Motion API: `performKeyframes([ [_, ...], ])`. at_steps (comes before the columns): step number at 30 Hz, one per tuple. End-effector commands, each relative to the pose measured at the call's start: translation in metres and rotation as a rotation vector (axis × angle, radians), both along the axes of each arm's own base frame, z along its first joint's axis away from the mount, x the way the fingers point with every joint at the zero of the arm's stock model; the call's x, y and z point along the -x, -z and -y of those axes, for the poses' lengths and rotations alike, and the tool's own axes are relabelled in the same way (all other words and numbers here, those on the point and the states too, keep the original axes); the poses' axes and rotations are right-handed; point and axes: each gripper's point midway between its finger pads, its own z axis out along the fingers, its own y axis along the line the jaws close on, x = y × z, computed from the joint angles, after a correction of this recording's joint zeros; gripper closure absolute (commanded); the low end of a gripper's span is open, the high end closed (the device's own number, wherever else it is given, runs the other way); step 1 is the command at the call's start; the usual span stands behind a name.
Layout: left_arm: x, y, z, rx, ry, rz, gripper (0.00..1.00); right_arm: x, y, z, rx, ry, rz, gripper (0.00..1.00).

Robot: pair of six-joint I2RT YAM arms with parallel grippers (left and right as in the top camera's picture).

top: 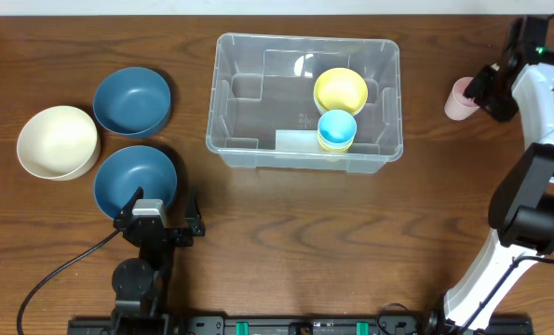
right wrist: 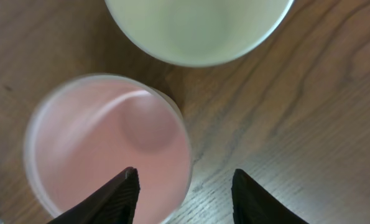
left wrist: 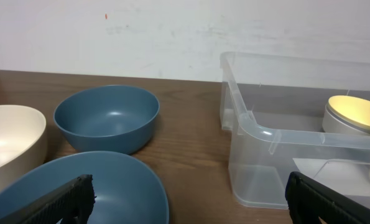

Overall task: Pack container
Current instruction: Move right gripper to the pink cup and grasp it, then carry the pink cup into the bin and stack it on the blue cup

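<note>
The clear plastic container (top: 222,93) stands at the table's middle. It holds a yellow bowl (top: 340,90) and a light blue cup (top: 336,128). It also shows in the left wrist view (left wrist: 259,134), with the yellow bowl (left wrist: 356,115) inside. My right gripper (top: 486,93) is open at the far right, over a pink cup (top: 460,99). In the right wrist view one finger is over the pink cup's (right wrist: 104,143) inside and the other outside its rim, with the gripper (right wrist: 185,193) open. My left gripper (top: 160,219) is open and empty (left wrist: 188,199).
Two dark blue bowls (top: 132,100) (top: 135,177) and a cream bowl (top: 58,141) sit on the left. The near blue bowl (left wrist: 110,186) lies under my left finger. A pale cup (right wrist: 197,25) stands just beyond the pink cup.
</note>
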Motion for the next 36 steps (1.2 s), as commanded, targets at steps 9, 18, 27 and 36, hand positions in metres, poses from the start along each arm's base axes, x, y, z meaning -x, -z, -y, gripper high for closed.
performKeyframes([
  [9, 0.001, 0.017, -0.003, 0.001, -0.014, -0.050, 0.02, 0.009, 0.021, 0.003, 0.004, 0.020, -0.025, 0.99],
  [18, 0.001, 0.017, -0.003, 0.001, -0.014, -0.050, 0.02, 0.019, -0.007, -0.014, -0.063, -0.009, -0.010, 0.99],
  [27, 0.001, 0.017, -0.003, 0.001, -0.014, -0.050, 0.02, 0.041, -0.150, -0.059, -0.135, -0.191, 0.284, 0.99],
  [36, 0.001, 0.017, -0.003, 0.001, -0.014, -0.050, 0.02, 0.085, -0.241, -0.157, -0.164, -0.459, 0.468, 0.99],
])
